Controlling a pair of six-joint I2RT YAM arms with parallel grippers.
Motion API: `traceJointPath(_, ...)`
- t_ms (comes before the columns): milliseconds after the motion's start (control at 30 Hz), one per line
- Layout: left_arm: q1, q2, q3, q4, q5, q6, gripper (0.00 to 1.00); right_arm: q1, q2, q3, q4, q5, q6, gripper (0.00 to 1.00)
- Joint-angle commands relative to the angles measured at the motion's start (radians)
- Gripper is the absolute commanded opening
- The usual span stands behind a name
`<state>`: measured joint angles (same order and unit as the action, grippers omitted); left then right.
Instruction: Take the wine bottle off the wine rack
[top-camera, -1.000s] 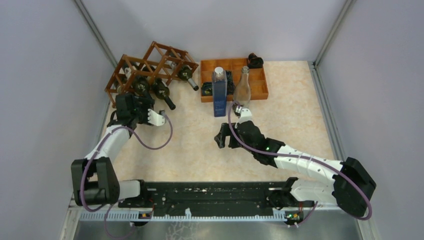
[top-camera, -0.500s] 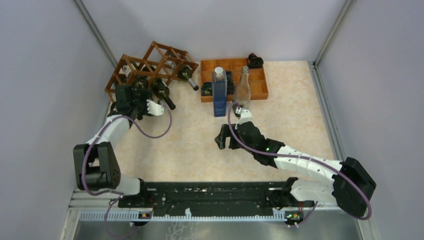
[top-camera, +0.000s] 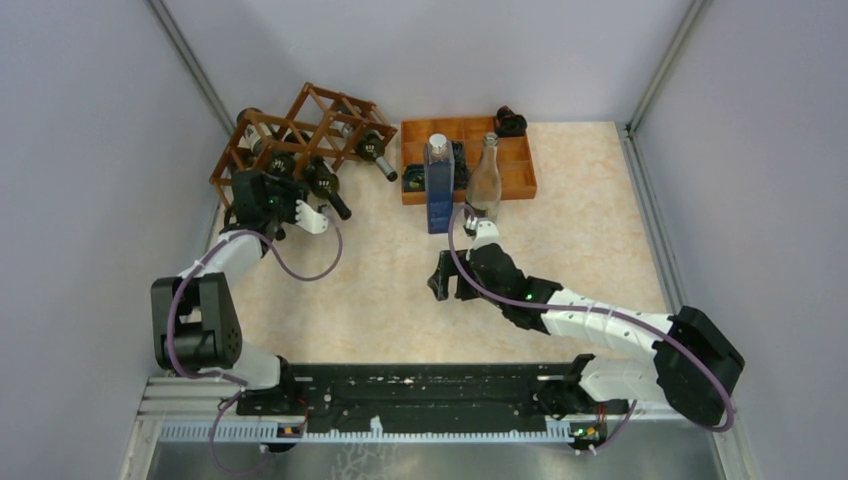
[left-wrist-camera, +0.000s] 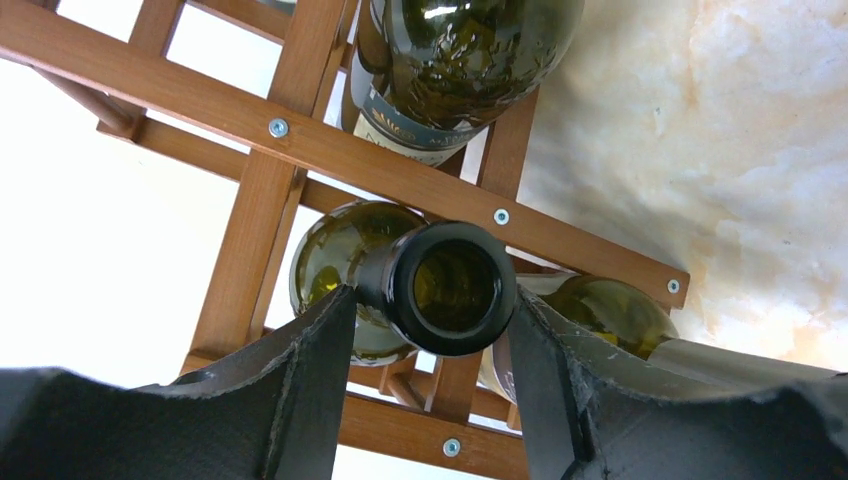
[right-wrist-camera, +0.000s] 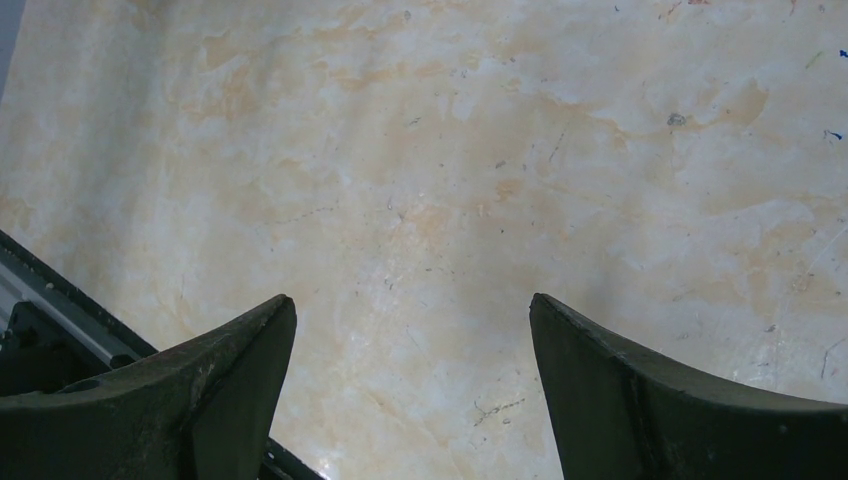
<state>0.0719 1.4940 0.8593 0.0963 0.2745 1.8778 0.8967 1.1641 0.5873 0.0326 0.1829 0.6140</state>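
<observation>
Change vs. a second ago: the left gripper (left-wrist-camera: 432, 298) is now shifted a little at the front of the rack (left-wrist-camera: 330, 150), and its jaws are narrowed from a wide spread.

The neck of the bottle (left-wrist-camera: 445, 285) is now bracketed by both fingers (left-wrist-camera: 310, 370). In the left wrist view, the neck sits between the fingers, but the jaws are still closing, so the neck is not yet gripped. How firm the clamp will be cannot be told.

The right gripper (right-wrist-camera: 410, 310) is unchanged: jaws spread, nothing held, parked low over bare table mid-workspace.

What this means for the task:
- The approach is judged done, but the grasp is not yet done and extraction is not started.
- The bottle is not yet withdrawn. It is still seated in a lower cell at the rack's left front end, with the neck pointed out toward the left arm.
- A straight pull along the bottle axis is judged to be needed once the neck is gripped.
- Slip is a risk, since smooth glass is to be held on a narrow neck only.

Bottle appearance:
- It is dark green glass.
- The mouth is open, and no cork or cap is seen.
- The shoulder is partly hidden behind the crossed slats.
- It is flanked by an upper bottle (left-wrist-camera: 460, 60) and a right bottle (left-wrist-camera: 600, 310), both close by, and they could be disturbed if the rack is dragged.
</observation>
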Motion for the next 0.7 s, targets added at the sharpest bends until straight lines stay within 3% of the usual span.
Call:
traceJointPath(0,-0.021,0.035,-0.038,-0.051,0.096,0.056,0.60,0.010,0.012,0.031,0.049,-0.007,0.003,0.86)
traceJointPath(167,-0.022,0.055,-0.032,-0.046,0.090,0.082,0.42,0.010,0.015,0.037,0.040,-0.005,0.001,0.86)
traceJointPath(367,-0.035,0.077,-0.032,-0.074,0.025,0.101,0.00,0.010,0.009,0.040,0.032,-0.003,-0.001,0.86)
traceJointPath(667,-0.035,0.024,-0.042,-0.137,0.000,0.036,0.00,0.010,0.008,0.032,0.042,-0.006,0.001,0.86)
